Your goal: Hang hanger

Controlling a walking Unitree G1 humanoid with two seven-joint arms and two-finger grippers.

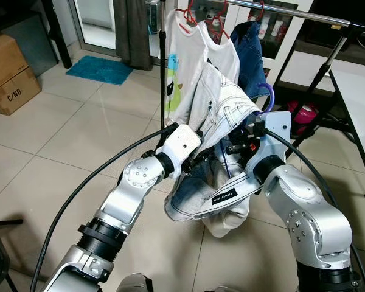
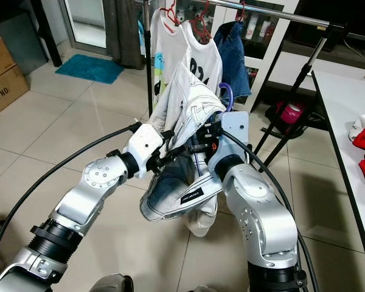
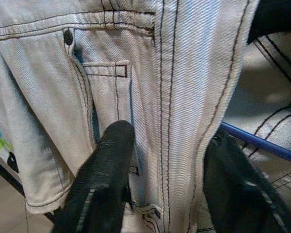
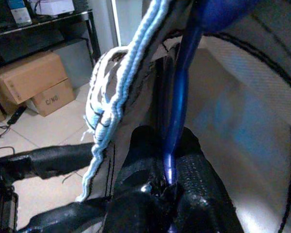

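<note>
1. A clothes rail point(image 1: 292, 12) crosses the far side of the scene, with a white T-shirt point(image 1: 182, 67) and a blue denim garment point(image 1: 250, 52) hanging from it on red hangers.
2. Nearer, pale jeans point(image 1: 222, 115) are draped over a blue hanger point(image 1: 266, 96), well below the rail.
3. The right gripper point(image 4: 170, 179) is clenched on the hanger's blue stem, so the hanger rises directly from between its fingers, its hook just above the wrist.
4. The left gripper point(image 3: 160, 194) straddles a fold of the jeans, fingers apart, steadying the left side.
5. Risk: the heavy, lopsided denim could probably slide off while being lifted, or the hook could snag on the neighbouring garments and miss the rail.
</note>
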